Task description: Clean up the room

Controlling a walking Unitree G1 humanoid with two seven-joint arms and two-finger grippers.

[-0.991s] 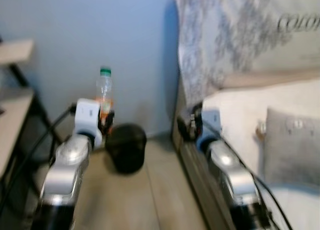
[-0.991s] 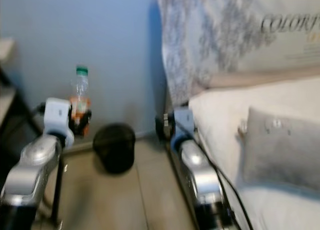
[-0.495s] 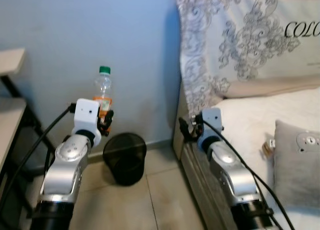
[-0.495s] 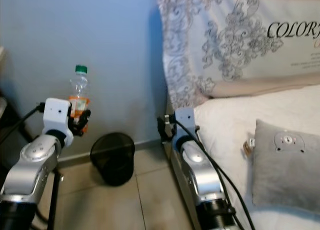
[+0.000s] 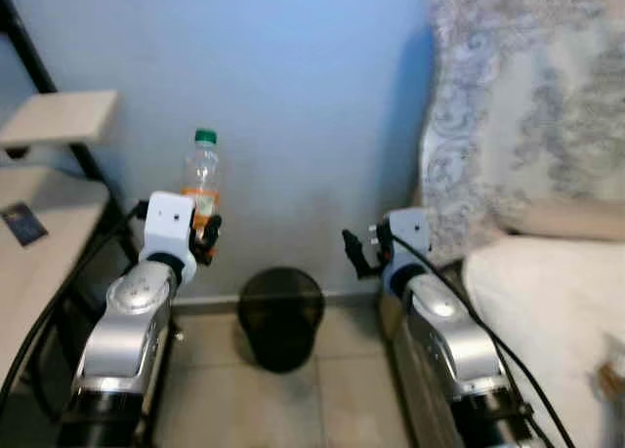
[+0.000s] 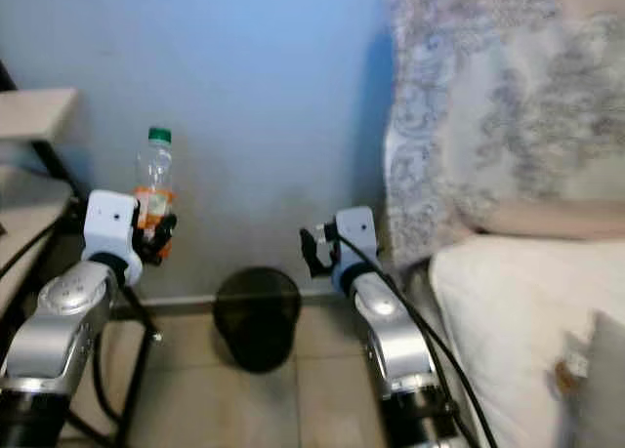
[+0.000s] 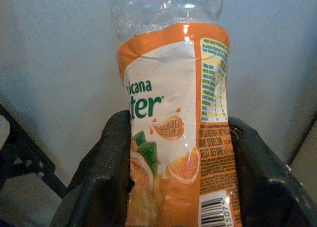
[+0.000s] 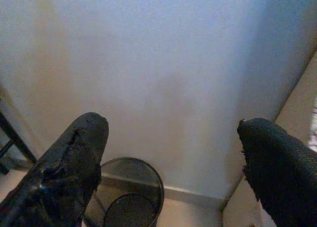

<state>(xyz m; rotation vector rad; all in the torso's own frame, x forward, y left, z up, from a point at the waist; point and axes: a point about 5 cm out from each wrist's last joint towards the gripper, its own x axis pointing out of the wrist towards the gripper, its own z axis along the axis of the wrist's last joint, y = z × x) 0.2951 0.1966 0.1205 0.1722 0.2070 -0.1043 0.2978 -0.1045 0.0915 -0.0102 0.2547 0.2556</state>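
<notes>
1. Left gripper (image 5: 203, 235) — raised before the blue wall (image 5: 293, 97), fingers (image 7: 106, 162) clamped on either side of the bottle (image 5: 201, 175).
2. Bottle — clear plastic, green cap, orange label; upright, held in the air, up and to the left of the bin (image 5: 281, 316).
3. Right gripper (image 5: 354, 256) — raised near the bed (image 5: 547, 302), fingers (image 8: 74, 158) spread wide, holding nothing.
4. Bin — black mesh, on the tiled floor against the wall, between the arms.
5. Shelf (image 5: 59, 116) — pale, at far left.
</notes>
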